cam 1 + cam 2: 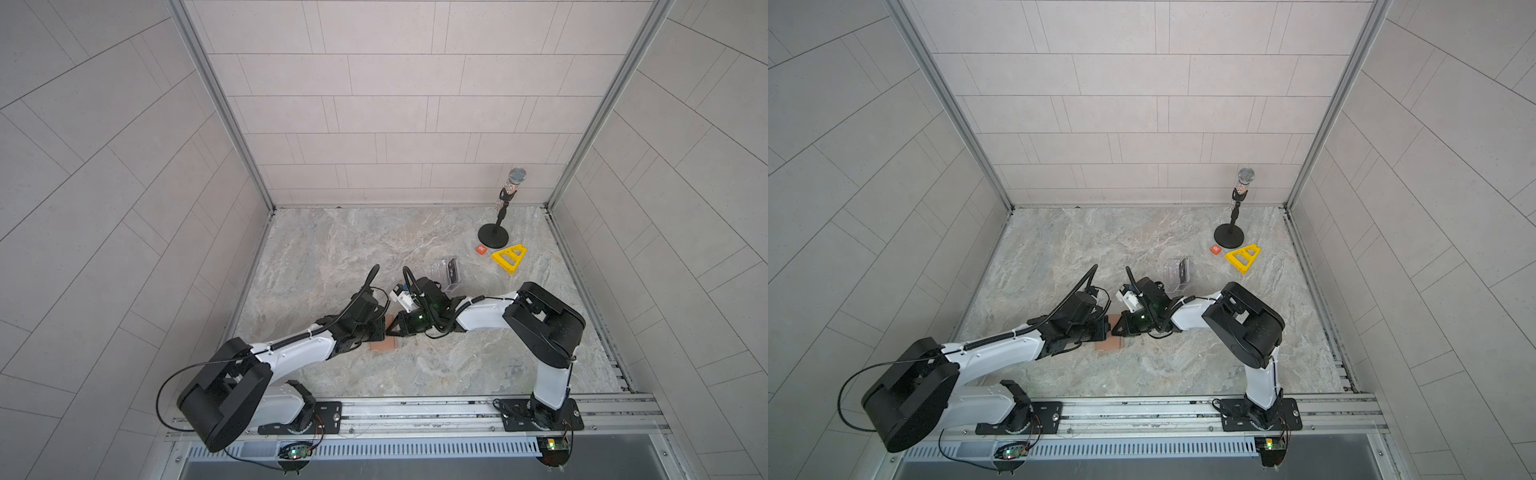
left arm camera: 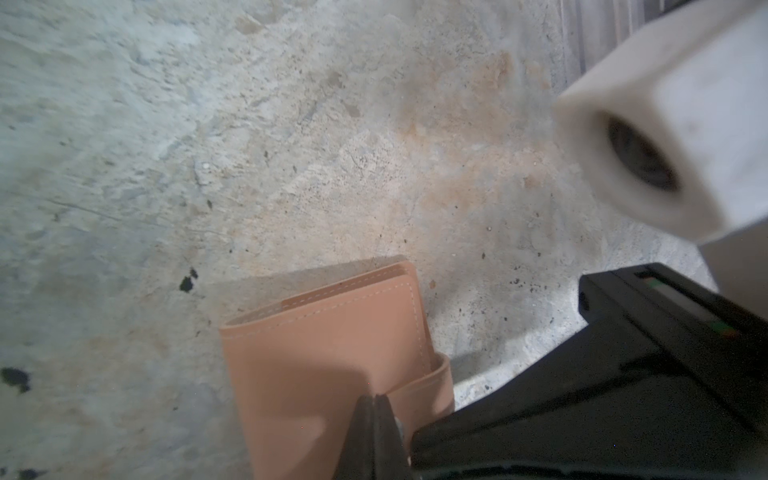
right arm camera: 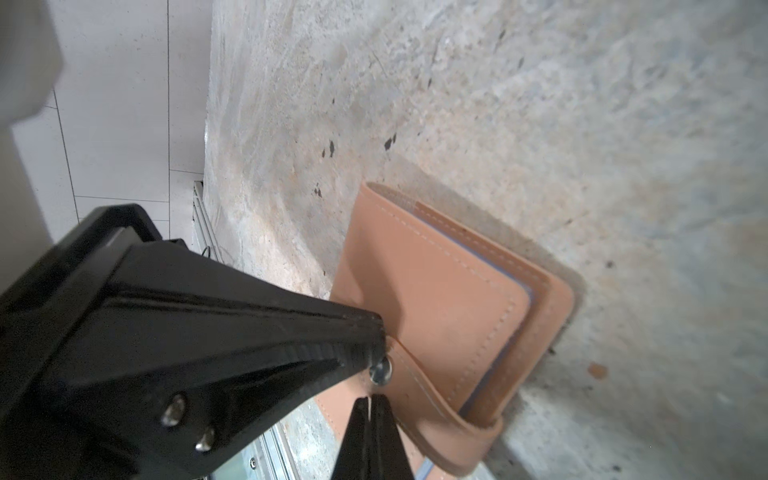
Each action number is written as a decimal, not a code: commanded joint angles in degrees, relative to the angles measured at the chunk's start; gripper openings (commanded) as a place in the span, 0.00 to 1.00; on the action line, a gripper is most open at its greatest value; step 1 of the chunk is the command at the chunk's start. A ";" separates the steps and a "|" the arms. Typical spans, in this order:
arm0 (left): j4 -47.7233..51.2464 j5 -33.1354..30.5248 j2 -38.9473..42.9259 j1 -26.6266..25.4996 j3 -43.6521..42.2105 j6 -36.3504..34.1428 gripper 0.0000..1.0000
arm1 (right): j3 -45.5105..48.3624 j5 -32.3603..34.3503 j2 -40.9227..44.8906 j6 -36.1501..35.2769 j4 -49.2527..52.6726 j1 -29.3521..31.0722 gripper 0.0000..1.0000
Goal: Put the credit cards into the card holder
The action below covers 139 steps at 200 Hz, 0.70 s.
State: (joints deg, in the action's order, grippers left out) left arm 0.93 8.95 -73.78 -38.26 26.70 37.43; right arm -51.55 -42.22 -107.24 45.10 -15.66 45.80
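Card holder lies beneath left gripper and right gripper, both angled down, closed.

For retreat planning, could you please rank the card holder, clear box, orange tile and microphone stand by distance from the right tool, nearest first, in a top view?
1. card holder, at the right tool's tip.
2. clear box, just behind.
3. orange tile, back right.
4. microphone stand, back-right corner.

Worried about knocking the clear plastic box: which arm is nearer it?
Right. The right arm passes just in front of the clear plastic box; the left arm ends farther left, at the card holder.
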 commanded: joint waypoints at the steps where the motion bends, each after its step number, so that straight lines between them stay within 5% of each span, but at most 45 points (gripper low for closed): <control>1: 2.76 -1.13 0.00 -0.04 -1.47 -1.13 0.00 | -0.59 -0.50 0.78 0.69 -1.29 -0.16 0.02; 139: 2.28 -0.99 -0.31 -0.06 -1.65 -1.27 0.00 | 0.09 -0.68 -5.16 4.36 -7.01 -1.33 0.02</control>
State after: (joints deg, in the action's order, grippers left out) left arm 0.91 8.86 -73.80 -38.26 26.61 37.06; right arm -51.57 -43.22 -110.61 48.62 -22.52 44.10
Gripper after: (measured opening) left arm 0.055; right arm 0.047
